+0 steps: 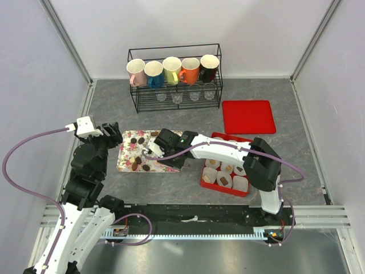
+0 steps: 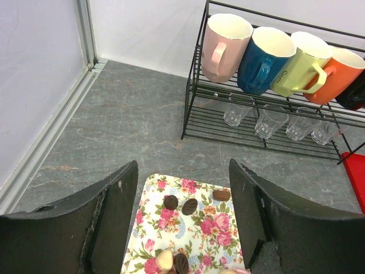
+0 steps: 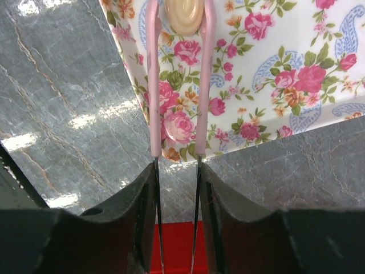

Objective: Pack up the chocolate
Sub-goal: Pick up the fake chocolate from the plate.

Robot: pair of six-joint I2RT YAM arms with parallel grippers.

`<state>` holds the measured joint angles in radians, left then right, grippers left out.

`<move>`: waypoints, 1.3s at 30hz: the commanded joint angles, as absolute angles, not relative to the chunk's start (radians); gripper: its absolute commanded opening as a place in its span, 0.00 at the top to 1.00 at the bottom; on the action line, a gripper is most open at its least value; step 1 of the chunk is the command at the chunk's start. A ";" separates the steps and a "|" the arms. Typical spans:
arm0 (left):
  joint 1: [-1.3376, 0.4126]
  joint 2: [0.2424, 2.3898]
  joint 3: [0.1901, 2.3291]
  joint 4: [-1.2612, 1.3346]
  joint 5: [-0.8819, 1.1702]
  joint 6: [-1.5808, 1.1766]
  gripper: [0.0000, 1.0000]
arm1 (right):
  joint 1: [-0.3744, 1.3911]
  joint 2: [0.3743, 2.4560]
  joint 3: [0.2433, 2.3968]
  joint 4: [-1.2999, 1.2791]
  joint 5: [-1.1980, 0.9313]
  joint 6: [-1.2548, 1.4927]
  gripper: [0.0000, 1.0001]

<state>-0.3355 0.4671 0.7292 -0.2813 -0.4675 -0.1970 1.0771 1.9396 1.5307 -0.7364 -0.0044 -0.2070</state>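
Note:
The chocolates (image 1: 137,140) lie scattered on a flowered tray (image 1: 126,155): mostly dark brown, a few cream. My right gripper (image 1: 154,149) holds pink tongs (image 3: 153,85), with the tong arms held between its fingers (image 3: 142,200). The tong tips are open around a cream chocolate (image 3: 183,14) on the tray (image 3: 274,57). My left gripper (image 1: 112,137) is open and empty at the tray's left end. In the left wrist view the left gripper (image 2: 182,171) frames dark chocolates (image 2: 171,202) and a cream one (image 2: 164,260) on the tray (image 2: 211,231).
A red box (image 1: 204,184) with white paper cups, some holding chocolates, stands right of the tray. A red lid (image 1: 248,116) lies behind it. A black wire rack (image 1: 174,77) with mugs and small glasses stands at the back.

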 commanded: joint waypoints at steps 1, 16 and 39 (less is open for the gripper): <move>-0.328 0.462 0.726 -0.249 -0.463 -0.222 0.28 | 1.077 1.963 1.586 -0.727 -0.005 -0.221 0.60; -0.330 0.460 0.724 -0.250 -0.463 -0.222 0.28 | 1.083 1.951 1.583 -0.752 0.038 -0.222 0.70; -0.330 0.449 0.724 -0.249 -0.459 -0.227 0.28 | 1.080 1.755 1.476 -0.686 0.081 -0.086 1.00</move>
<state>-0.3351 0.4591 0.7292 -0.2813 -0.4671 -0.1974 1.0779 1.8133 1.5005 -0.7090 0.0677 -0.1299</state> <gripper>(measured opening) 0.720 0.360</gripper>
